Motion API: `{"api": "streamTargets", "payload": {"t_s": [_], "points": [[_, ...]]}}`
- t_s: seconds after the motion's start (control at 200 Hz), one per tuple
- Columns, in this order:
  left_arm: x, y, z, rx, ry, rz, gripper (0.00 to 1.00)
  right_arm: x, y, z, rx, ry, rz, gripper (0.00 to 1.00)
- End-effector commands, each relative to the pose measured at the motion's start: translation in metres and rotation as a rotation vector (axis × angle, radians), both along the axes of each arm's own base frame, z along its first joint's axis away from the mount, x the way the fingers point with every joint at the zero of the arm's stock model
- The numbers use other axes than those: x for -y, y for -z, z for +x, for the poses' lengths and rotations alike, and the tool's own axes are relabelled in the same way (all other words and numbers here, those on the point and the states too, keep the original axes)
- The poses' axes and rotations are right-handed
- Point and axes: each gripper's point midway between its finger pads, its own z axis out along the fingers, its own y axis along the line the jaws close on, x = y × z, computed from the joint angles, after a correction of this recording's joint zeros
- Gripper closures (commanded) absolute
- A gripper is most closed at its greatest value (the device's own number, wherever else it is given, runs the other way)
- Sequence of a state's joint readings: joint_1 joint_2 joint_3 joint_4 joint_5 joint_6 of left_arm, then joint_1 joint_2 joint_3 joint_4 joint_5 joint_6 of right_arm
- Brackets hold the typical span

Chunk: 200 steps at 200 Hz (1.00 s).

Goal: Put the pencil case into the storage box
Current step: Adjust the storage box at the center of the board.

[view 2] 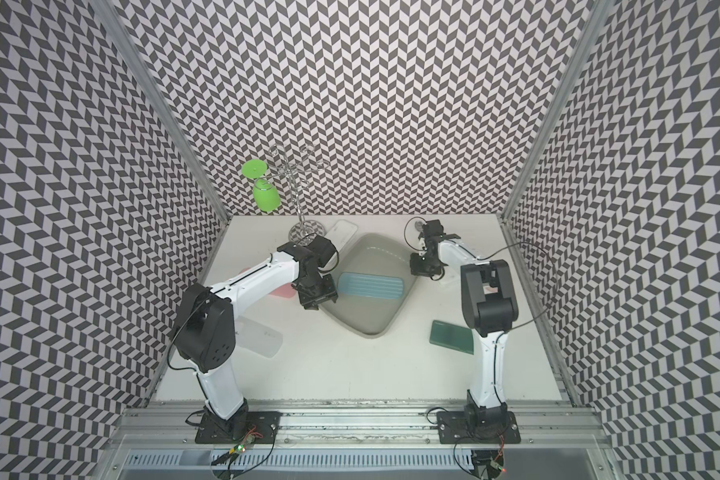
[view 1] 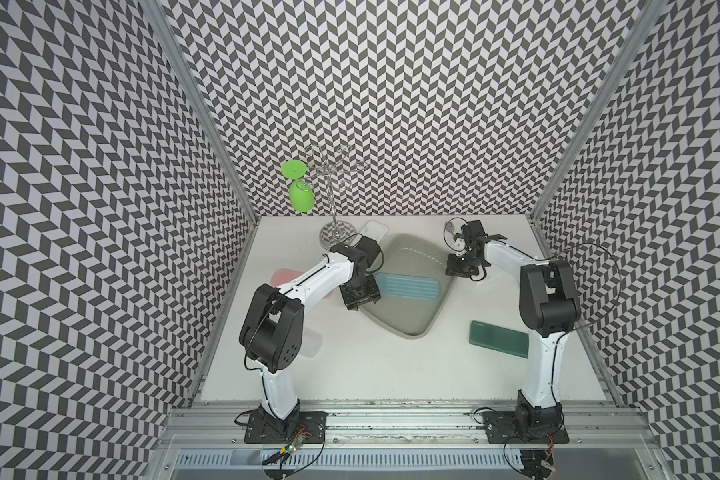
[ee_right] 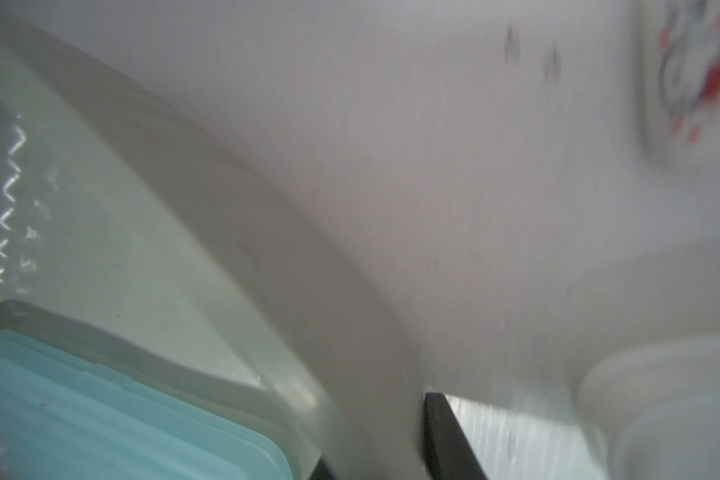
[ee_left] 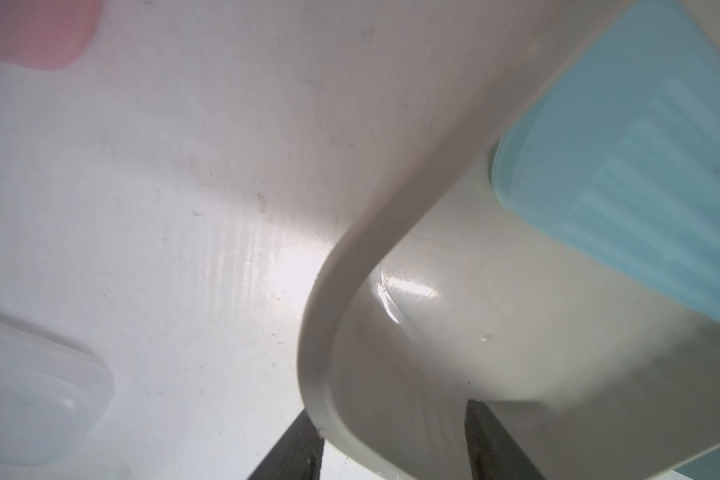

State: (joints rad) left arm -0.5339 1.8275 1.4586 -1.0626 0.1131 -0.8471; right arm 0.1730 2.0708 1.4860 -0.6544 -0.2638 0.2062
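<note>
Seeing the blue pencil case (view 1: 408,286) flat inside the storage box (view 1: 408,318); I'd call placement done. Left gripper (ee_left: 391,444) straddles its rim, still part open; right gripper (ee_right: 385,453) is closing on it. Green case (view 1: 499,338) sits outside.

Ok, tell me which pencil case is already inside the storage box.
The light blue ribbed case, lying in the grey storage box. The pink case and dark green case lie outside it.

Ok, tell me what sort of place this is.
Probably a robot test cell, not a home: chevron-patterned walls, a left arm and right arm bolted to an aluminium rail, and a white table holding a grey storage box.
</note>
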Motion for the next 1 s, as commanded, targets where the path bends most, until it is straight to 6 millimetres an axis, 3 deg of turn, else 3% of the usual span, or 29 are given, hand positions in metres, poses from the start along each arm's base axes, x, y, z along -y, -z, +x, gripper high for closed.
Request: {"api": "streamTargets", "payload": {"t_s": [0.0,0.19,0.335,0.461,0.646,0.726,0.791,0.896,0.996], "points": [[0.009,-0.024,0.007,0.113,0.024,-0.073,0.41,-0.033,-0.015,-0.029,-0.050,0.026,0.183,0.77],[-0.003,-0.028,-0.009,0.116,0.005,-0.078,0.41,-0.034,-0.032,-0.049,-0.027,0.180,0.284,0.78],[-0.012,-0.033,-0.010,0.138,0.018,-0.057,0.41,-0.037,-0.041,-0.065,-0.033,0.301,0.360,0.78],[-0.016,-0.042,0.001,0.180,0.047,-0.049,0.39,-0.044,-0.044,-0.070,-0.046,0.372,0.404,0.78],[-0.017,-0.077,0.026,0.284,0.092,-0.019,0.36,-0.055,-0.044,-0.064,-0.083,0.390,0.392,0.76],[-0.015,-0.094,0.037,0.341,0.105,-0.020,0.28,-0.059,-0.043,-0.063,-0.098,0.393,0.392,0.76],[-0.010,-0.104,0.044,0.383,0.118,-0.041,0.27,-0.062,-0.040,-0.063,-0.125,0.395,0.405,0.76],[-0.004,-0.106,0.049,0.410,0.141,-0.064,0.27,-0.067,-0.034,-0.066,-0.162,0.377,0.401,0.76],[-0.005,-0.091,0.047,0.376,0.162,-0.049,0.26,-0.068,-0.030,-0.068,-0.176,0.372,0.386,0.76]]}}
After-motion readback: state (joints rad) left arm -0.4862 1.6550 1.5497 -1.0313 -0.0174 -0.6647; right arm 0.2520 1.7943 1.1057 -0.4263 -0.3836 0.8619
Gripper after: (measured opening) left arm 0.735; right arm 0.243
